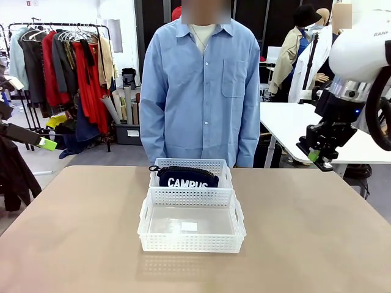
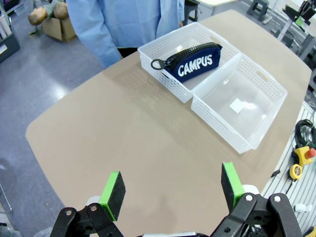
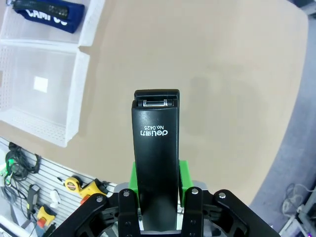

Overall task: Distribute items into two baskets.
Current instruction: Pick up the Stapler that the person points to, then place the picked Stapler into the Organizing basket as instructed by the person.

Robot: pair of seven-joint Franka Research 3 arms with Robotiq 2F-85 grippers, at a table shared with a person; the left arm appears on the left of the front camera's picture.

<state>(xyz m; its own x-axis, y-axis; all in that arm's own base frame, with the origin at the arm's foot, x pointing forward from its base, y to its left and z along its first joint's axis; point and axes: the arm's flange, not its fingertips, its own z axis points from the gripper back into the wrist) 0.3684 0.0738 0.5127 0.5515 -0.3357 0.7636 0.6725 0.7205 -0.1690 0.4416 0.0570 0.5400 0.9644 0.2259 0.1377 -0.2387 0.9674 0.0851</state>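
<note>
Over on the left, the left gripper hangs above bare table, its green pads spread wide with nothing between them. In the middle sit two white baskets end to end: the far basket holds the navy pouch, the near basket holds nothing. On the right, the right gripper is raised, clamping the black stapler.
</note>
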